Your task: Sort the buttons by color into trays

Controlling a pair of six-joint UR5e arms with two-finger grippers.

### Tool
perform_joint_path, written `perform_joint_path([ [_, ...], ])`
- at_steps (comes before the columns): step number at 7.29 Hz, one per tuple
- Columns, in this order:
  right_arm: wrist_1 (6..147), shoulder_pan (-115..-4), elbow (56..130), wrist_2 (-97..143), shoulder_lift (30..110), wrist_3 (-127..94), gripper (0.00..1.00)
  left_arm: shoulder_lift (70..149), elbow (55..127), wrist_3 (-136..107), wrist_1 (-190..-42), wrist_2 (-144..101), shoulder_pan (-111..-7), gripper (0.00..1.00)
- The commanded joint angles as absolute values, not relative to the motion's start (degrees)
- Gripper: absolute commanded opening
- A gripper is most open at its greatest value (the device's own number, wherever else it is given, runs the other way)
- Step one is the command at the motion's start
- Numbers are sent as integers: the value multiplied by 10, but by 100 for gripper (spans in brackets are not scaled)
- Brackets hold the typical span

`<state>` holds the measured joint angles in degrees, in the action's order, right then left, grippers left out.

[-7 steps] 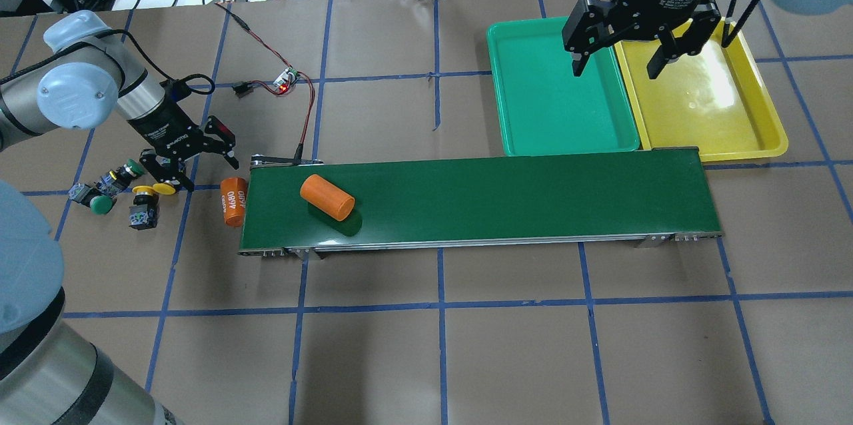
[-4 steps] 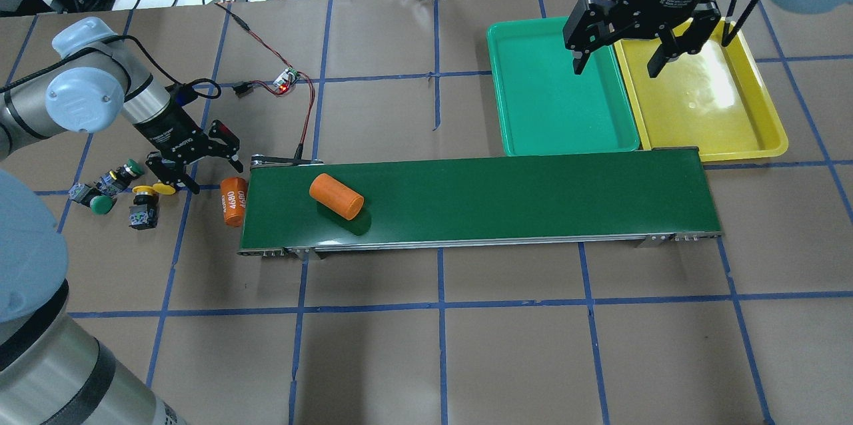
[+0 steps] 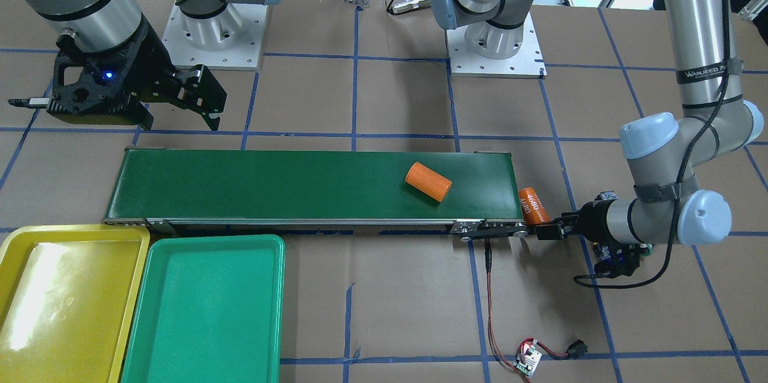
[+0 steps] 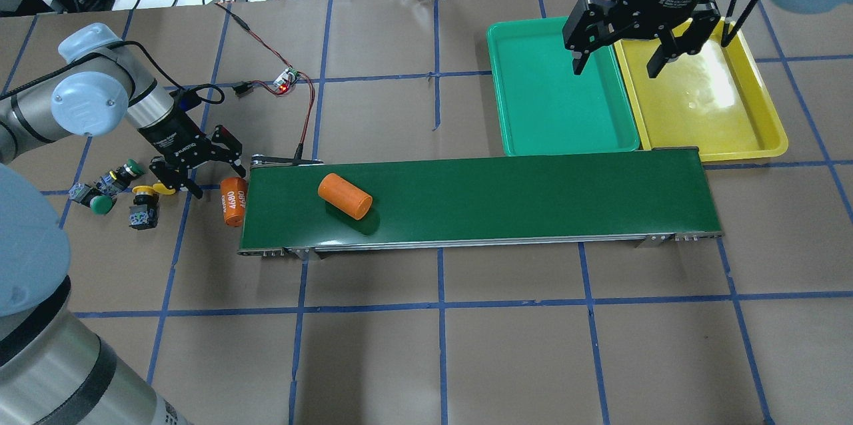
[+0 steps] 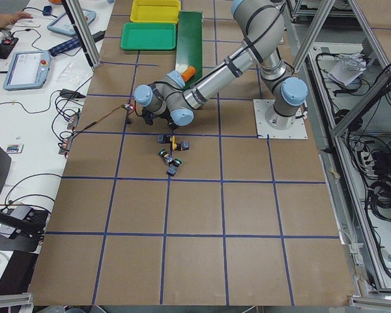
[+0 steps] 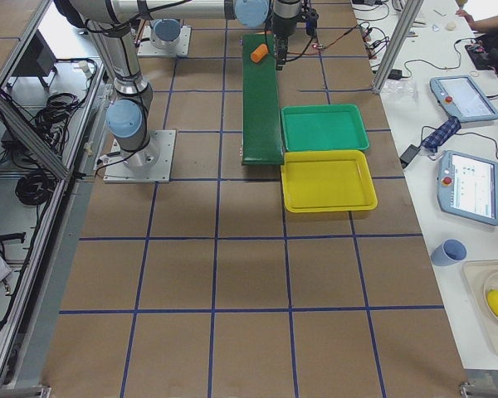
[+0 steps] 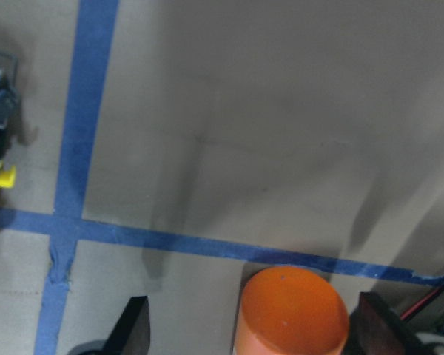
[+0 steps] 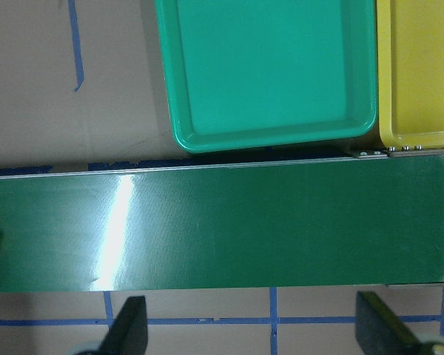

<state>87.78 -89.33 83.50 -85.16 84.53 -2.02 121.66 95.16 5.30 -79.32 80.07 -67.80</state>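
- Currently the four buttons (image 4: 116, 188) are lying in a tight group on the brown paper, well apart from the green tray (image 4: 553, 112) and the yellow tray (image 4: 720, 112), which are both sitting empty beside the far end of the conveyor belt (image 4: 533, 198)
- Probably each button is behaving as a small, light and stiff plastic piece. The round cap is looking smooth and may be slipping between the fingers, so I am judging the squared body under the cap as the better place for taking hold
- They are resting on their sides and nearly touching, so a closing finger is risking to push a neighbour
- The left gripper (image 4: 214, 177) is standing wide open and low. In the wrist view it is having the orange cylinder marked 4680 (image 4: 233, 200) between its fingers, not a button
- The right gripper (image 4: 615, 68) is hanging wide open high above the belt, holding nothing
- Compared with a second ago, the left gripper is moving away from the nearest yellow-capped button (image 4: 163, 188) toward the belt end, the plain orange cylinder (image 4: 344, 196) is travelling along the belt toward the trays, and the buttons are staying in place
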Motion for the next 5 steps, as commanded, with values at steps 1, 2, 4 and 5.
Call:
perform_joint_path([
  [1,877,-894,835,-852,846,-20,100,1219,956,75,-793,791,-664,100],
  [2,875,-894,835,-852,848,-20,100,1219,956,74,-793,791,-659,100],
  [4,875,-896,836,-852,850,-19,100,1215,956,78,-794,794,-651,100],
  [5,875,-897,836,-853,851,-18,100,1207,960,67,-798,795,-651,100],
])
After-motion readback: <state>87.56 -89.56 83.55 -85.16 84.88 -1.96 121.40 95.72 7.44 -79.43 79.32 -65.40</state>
